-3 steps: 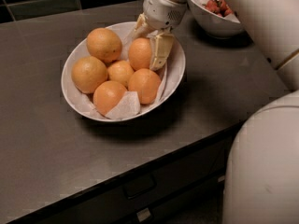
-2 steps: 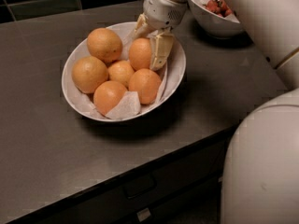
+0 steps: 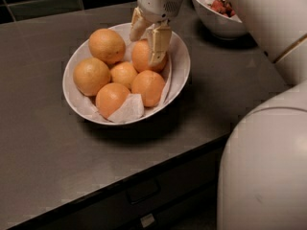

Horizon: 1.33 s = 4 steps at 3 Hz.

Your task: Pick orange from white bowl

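The white bowl (image 3: 181,73), lined with crumpled white paper, sits on the dark counter and holds several oranges. My gripper (image 3: 145,44) reaches down into the bowl's far right side. Its two fingers (image 3: 159,41) straddle the deep orange fruit (image 3: 142,57) there, one at its upper left and one across its right side, open around it. That orange still rests among the others in the bowl. The other oranges lie to the left and in front, the largest at the back left (image 3: 106,45).
A smaller white bowl with red berries (image 3: 215,17) stands at the back right, close to my arm. My pale robot body (image 3: 264,166) fills the lower right. The counter's front edge runs across the bottom, with a drawer below it.
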### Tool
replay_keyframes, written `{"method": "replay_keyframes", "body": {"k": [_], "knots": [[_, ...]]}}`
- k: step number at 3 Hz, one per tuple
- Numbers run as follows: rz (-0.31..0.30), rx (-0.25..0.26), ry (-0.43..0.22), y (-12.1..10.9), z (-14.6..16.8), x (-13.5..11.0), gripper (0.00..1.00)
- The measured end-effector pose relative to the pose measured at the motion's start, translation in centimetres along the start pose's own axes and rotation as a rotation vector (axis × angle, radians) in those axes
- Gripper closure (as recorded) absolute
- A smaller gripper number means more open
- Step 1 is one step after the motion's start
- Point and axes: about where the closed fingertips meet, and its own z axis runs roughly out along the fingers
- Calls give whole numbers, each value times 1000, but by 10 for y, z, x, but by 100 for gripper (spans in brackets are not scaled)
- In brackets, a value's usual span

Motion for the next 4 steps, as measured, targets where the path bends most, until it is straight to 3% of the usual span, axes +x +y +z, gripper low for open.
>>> {"method": "replay_keyframes", "body": {"k": [2, 4], "knots": [[-33, -9, 17, 0, 0, 0, 36], [-22, -26, 1, 18, 0, 9, 36]]}}
